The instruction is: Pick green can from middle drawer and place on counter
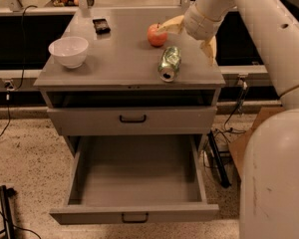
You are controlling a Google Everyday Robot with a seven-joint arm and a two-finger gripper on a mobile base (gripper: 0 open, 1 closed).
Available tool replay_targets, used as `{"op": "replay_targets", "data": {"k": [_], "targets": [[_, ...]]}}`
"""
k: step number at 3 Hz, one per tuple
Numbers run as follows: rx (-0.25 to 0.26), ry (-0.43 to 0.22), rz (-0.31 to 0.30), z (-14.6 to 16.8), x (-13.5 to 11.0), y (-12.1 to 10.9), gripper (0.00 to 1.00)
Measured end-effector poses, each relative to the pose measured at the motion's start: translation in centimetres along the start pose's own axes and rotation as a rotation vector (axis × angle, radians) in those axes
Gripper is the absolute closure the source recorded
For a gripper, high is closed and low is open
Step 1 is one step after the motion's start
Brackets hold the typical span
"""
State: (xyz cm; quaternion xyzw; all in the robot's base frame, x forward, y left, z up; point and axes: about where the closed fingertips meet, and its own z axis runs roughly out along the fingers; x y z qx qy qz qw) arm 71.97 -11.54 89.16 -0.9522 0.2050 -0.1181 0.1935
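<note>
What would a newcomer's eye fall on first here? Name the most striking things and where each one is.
The big white arm reaches in from the right, its gripper open above the right rear of the counter, beside the red apple. The green can lies on its side near the counter's front edge, and below, the middle drawer stands pulled wide open.

The gripper (188,40) hangs over the rear right of the counter (119,63). The can (169,62) lies on its side on the counter, just before the gripper and slightly left. The apple (157,35) sits just left of the gripper, and a bowl (68,51) well left. Below and before the gripper, the middle drawer (134,214) stands pulled out.
</note>
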Motion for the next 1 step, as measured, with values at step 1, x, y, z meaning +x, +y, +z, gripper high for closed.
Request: {"op": "replay_targets", "data": {"k": [1], "targets": [[0.041, -0.003, 0.006, -0.42, 0.21, -0.76, 0.00]]}}
